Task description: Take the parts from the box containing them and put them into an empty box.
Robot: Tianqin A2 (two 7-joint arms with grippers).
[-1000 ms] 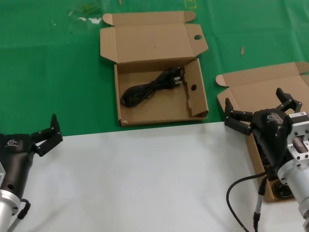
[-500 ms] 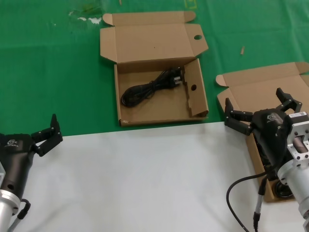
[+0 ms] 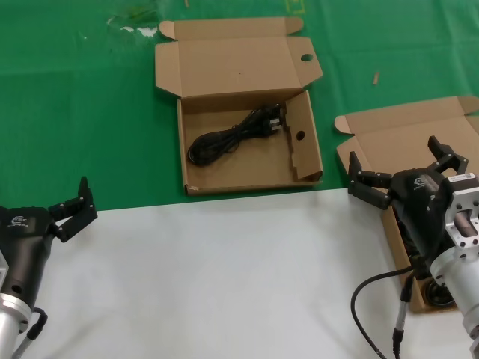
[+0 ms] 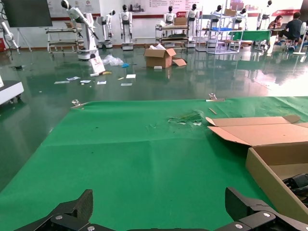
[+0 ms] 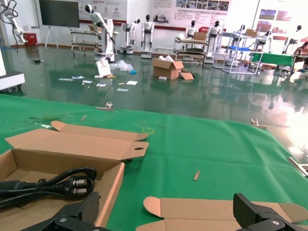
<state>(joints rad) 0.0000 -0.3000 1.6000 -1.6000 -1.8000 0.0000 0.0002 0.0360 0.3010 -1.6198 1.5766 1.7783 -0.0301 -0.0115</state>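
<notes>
Cable work here turns on the box under the right arm. One black power cable [image 3: 236, 137] already lies in the holed box [image 3: 247, 176], the mailer with a round hole in its lid tab and another in its side flap, resting on the green cloth [image 3: 75, 112] beyond the white sheet [image 3: 209, 277]. Its long axis runs diagonally across that box's floor, coil end toward the near-left corner, plug end toward the far-right corner beside the holed flap; the right wrist view shows the same plug [image 5: 72, 185] lying flat.

The source box [image 3: 404, 138], plain-lidded with small rounded tabs, sits to the right of the holed box, only a narrow gap from it. The right gripper [image 3: 400, 168] hangs directly over its tray with its fingers spread wide, pinching nothing. Most of the tray is hidden by the arm; a dark shape at its near end [image 3: 438, 294] may be a remaining cable, but I cannot tell for sure.

Judging from this, any part left lies below and just behind the right gripper, so the right arm is far nearer to it. The left gripper [image 3: 71, 209] waits over the white sheet's left edge, well left of the holed box, fingers also spread and empty.
</notes>
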